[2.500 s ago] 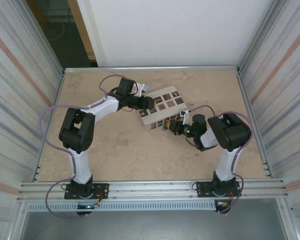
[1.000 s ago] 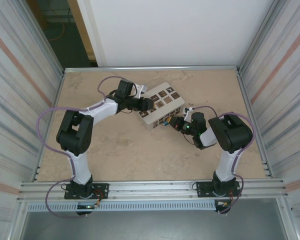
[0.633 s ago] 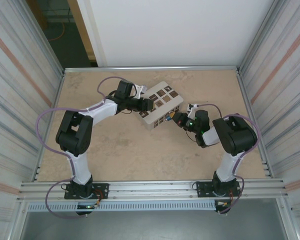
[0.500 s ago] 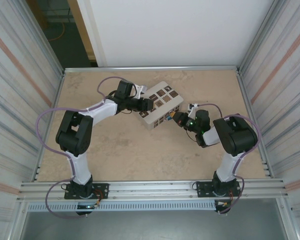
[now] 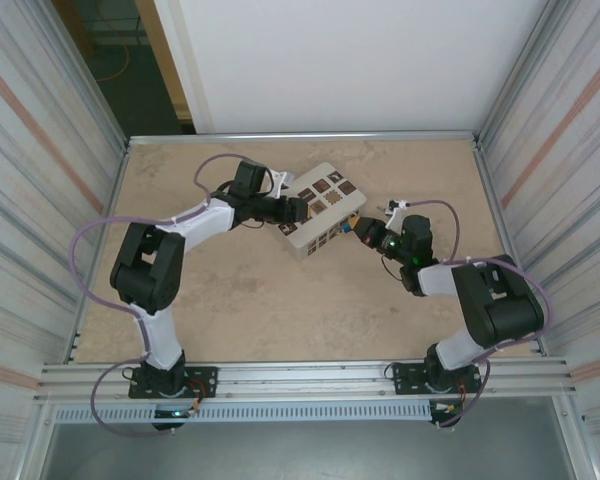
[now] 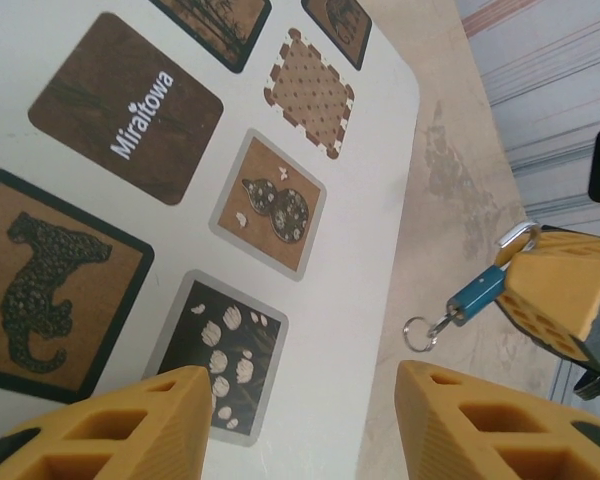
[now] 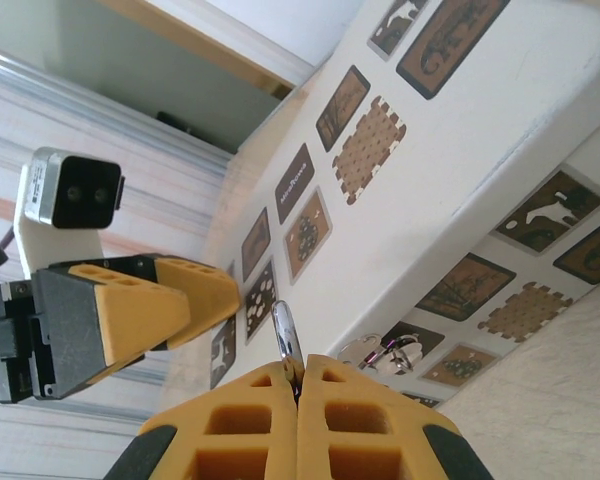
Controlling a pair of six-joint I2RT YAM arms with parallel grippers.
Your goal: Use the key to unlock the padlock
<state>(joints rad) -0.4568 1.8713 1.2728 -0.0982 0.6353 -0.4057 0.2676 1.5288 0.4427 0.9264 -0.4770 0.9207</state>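
Claw of the right arm [image 7: 298,385]: jaws together, clamped on the padlock [image 6: 474,292]. The silvery shackle [image 7: 284,335] stands up from between the pads. The blue body projects from the claw tip, over the desk [image 6: 450,190].

Padlock appearance: tiny squarish blue body, far smaller than one pad, with a thin bright metal loop. A small key ring [image 6: 420,333] hangs from the body's free end, just beyond the tip. The key itself is too small to make out.

Handling, as judged: rigid and very light, with smooth faces. It may pivot or slip in the pads when a key is pushed or turned. Grip across the flat faces of the body, not the shackle, which must be free to spring. The ring swings loosely; expect it to shift.

Beyond the ring lies the white box [image 6: 380,140], near the padlock but apart from it. Farthest, the left claw [image 6: 300,385] hangs over the box top, jaws apart, gripping nothing discernible.
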